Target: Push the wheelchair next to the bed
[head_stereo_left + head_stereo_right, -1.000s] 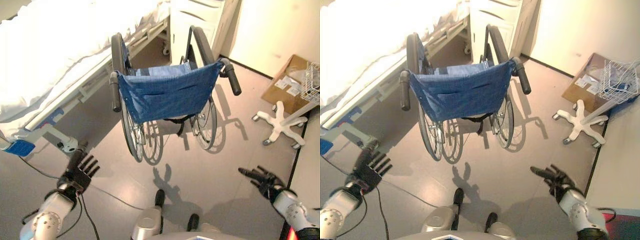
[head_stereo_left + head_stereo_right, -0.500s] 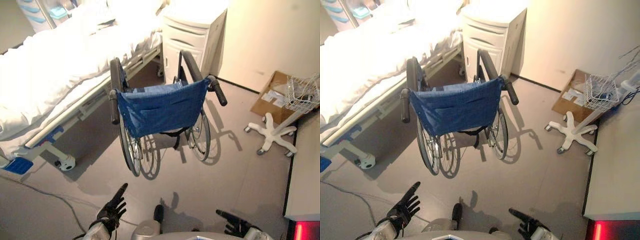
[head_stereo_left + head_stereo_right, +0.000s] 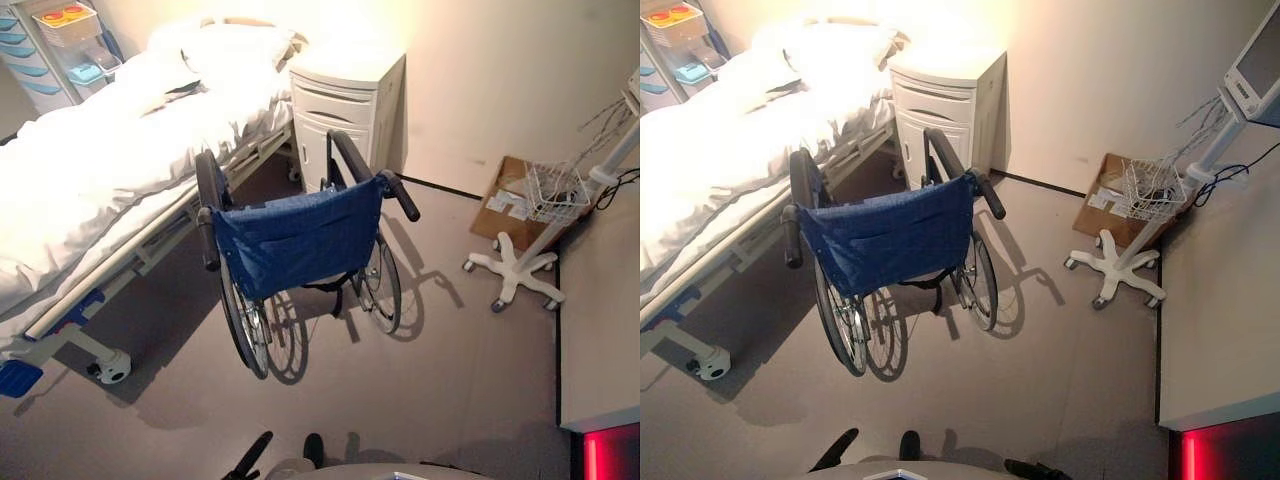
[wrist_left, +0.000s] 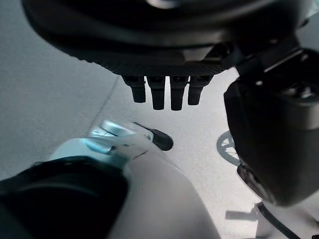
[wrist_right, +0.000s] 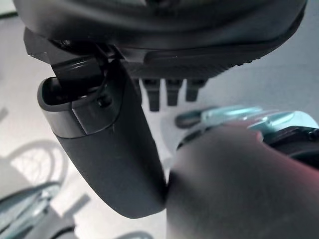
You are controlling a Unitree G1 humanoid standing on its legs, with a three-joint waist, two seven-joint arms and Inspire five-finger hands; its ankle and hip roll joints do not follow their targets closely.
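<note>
Now the wheelchair [image 3: 300, 240] stands just beside the bed [image 3: 90, 170], untouched; a nightstand [image 3: 345, 100] stands beyond it. Both hands hang spread: left robot hand [image 4: 162, 92]; right robot hand [image 5: 169, 92].

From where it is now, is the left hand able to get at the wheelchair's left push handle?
Probably not yet: the left hand sits low, well short of the wheelchair. Bare floor lies between, so nothing blocks it.

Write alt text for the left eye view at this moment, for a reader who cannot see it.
A blue-backed wheelchair stands on the grey floor beside a white-sheeted hospital bed, its push handles unheld, facing a white bedside cabinet. The robot's left hand shows low at the bottom edge, well short of the chair. A white wheeled stand and a cardboard box sit to the right.
</note>
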